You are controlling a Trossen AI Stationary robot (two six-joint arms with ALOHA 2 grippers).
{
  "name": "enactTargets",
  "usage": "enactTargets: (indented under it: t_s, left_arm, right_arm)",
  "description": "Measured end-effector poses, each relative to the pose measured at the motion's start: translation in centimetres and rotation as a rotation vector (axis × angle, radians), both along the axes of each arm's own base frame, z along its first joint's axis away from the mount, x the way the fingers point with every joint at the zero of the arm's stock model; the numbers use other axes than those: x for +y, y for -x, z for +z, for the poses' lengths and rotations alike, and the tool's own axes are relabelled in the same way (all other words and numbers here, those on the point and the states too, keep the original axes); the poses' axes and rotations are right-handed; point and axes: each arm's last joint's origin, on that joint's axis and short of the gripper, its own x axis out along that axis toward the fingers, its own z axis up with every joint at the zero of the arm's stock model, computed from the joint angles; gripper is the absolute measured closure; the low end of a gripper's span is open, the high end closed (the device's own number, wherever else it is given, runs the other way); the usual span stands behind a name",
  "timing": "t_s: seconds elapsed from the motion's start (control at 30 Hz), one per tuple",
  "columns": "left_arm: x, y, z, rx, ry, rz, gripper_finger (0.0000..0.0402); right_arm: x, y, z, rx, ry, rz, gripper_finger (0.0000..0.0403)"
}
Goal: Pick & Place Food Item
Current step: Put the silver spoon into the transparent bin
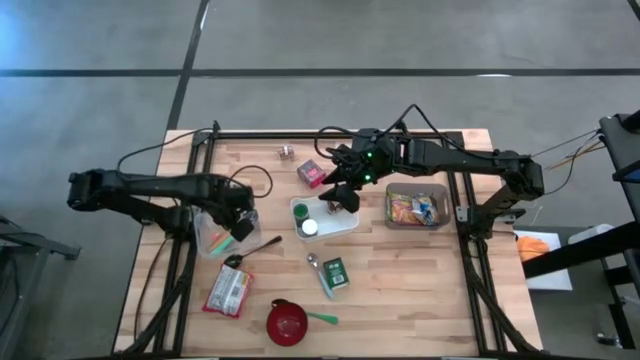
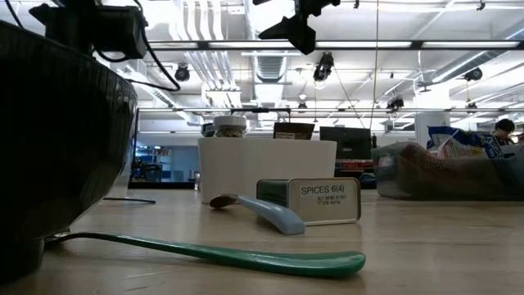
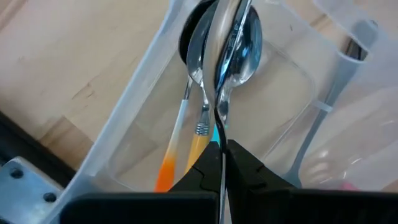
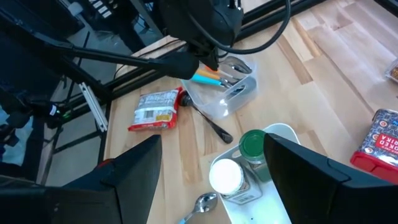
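Left wrist view gives you the clearest look: your left gripper (image 3: pixel 222 163) is pinched tight on the thin handle of a metal spoon (image 3: pixel 236 43), whose bowl hangs over the clear plastic utensil bin (image 3: pixel 134 106) holding orange-tipped utensils (image 3: pixel 177 146). From the high view, your right gripper (image 1: pixel 338 190) hovers over the white tray (image 1: pixel 345 224) with its fingers spread wide, gripping nothing. The snack packet (image 1: pixel 229 291) lies flat on the table near the red bowl (image 1: pixel 287 322).
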Motion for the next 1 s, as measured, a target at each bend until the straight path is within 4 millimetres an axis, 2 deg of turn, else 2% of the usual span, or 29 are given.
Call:
enactTargets:
  t_s: [0.5, 1.0]
  left_arm:
    - [-0.3, 0.7, -3.7, -0.033, 0.081, 0.021, 0.0401]
    - [-0.4, 1.2, -4.5, -0.012, 0.104, 0.026, 0.0401]
  right_arm:
    - [0.0, 0.0, 0.0, 0.005, -0.001, 0.000, 0.0126]
    - [0.0, 0.0, 0.0, 0.006, -0.002, -0.001, 0.0126]
